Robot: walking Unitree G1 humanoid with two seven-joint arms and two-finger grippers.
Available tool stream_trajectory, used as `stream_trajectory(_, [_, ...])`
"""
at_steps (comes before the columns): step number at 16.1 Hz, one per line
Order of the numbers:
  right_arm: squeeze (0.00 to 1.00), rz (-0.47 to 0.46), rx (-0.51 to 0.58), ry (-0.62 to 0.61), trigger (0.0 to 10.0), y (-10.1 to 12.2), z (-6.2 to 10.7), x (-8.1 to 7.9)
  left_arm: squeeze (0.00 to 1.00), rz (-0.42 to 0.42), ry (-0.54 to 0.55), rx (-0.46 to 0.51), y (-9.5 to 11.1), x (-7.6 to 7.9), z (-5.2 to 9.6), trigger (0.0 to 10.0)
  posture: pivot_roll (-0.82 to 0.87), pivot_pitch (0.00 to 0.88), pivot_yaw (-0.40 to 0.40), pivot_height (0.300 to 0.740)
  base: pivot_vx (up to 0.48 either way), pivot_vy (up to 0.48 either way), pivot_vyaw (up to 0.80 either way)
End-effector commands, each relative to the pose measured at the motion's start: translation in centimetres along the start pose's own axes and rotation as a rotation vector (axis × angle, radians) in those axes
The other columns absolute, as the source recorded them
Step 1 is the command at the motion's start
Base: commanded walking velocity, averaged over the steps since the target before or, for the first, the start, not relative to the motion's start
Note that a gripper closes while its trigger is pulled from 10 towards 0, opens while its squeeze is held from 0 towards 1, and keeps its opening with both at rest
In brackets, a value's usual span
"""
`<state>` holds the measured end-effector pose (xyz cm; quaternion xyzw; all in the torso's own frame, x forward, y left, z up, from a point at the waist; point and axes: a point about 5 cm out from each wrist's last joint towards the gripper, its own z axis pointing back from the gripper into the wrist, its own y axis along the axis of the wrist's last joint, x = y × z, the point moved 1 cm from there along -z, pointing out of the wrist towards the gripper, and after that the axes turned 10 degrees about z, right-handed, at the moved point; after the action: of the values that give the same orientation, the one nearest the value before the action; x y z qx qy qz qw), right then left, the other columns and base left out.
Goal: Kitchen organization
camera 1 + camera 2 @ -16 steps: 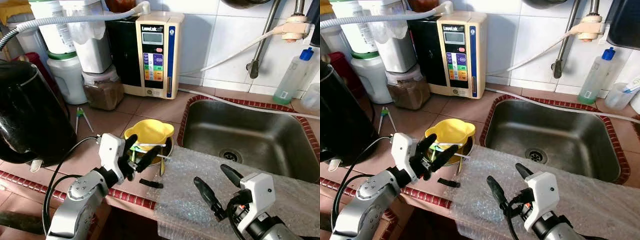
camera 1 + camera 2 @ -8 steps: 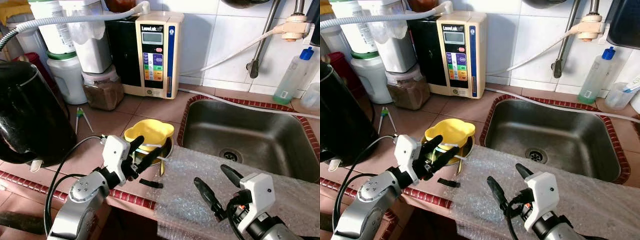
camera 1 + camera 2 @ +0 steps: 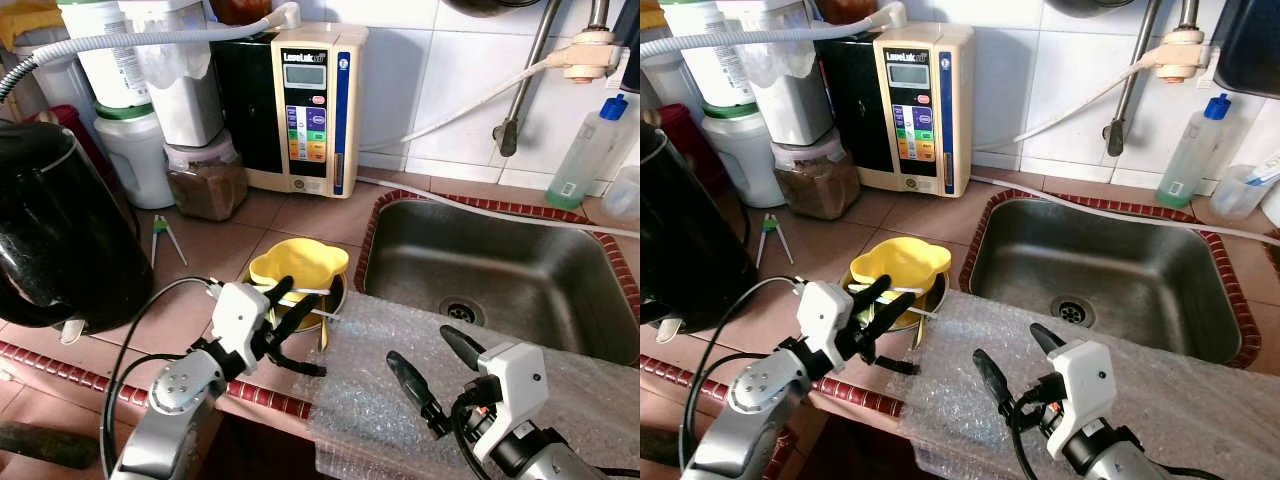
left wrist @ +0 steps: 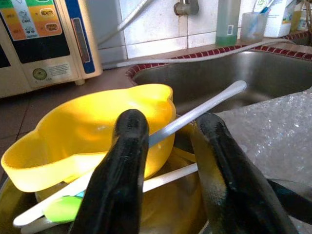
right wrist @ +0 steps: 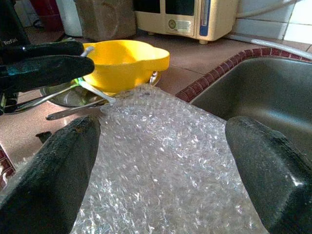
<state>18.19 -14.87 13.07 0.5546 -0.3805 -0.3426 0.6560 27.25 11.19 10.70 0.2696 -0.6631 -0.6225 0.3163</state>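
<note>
Jaws narrowly parted on the left gripper (image 3: 290,310), its black fingers (image 4: 122,170) straddling a white utensil handle (image 4: 204,106) without clearly clamping it. That handle leans across the yellow bowl (image 3: 298,267), which sits in a metal dish (image 3: 933,292) on the tiled counter (image 3: 300,215), just left of the sink (image 3: 500,270). More white utensils and a green-tipped one (image 4: 61,208) lie under the bowl's edge. Right gripper (image 3: 1012,365) spread wide, empty, hovering over the bubble wrap sheet (image 5: 165,161) draped on the counter edge in front of the sink. Black kettle (image 3: 60,230) far left; water ionizer (image 3: 315,105) against the wall tiles.
</note>
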Motion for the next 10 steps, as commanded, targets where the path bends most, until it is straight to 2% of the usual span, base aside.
stream_trajectory(1, [0.00,-0.001,-0.002,0.004,10.0,-0.1,-0.2,-0.1,0.00,-0.022,-0.003,-0.001,0.1,0.0,-0.3,0.0,-0.01,0.000,0.044,0.740,0.000,0.000,0.00])
stream_trajectory(4, [0.00,-0.002,-0.003,0.008,10.0,-0.1,-0.2,-0.1,0.00,-0.027,-0.001,0.023,0.7,0.2,-1.0,0.0,-0.01,0.000,0.041,0.740,0.000,0.000,0.00])
stream_trajectory(9, [0.00,-0.074,0.006,0.041,10.0,0.0,-0.1,-0.1,0.00,-0.058,0.066,0.076,1.7,-0.1,-0.9,0.0,-0.01,0.000,0.043,0.740,0.000,0.000,0.00])
stream_trajectory(10, [0.00,-0.055,-0.005,0.051,10.0,-0.2,-0.1,0.0,0.00,-0.057,0.089,0.094,1.9,-0.4,-0.9,0.0,-0.01,0.000,0.043,0.740,0.000,0.000,0.00])
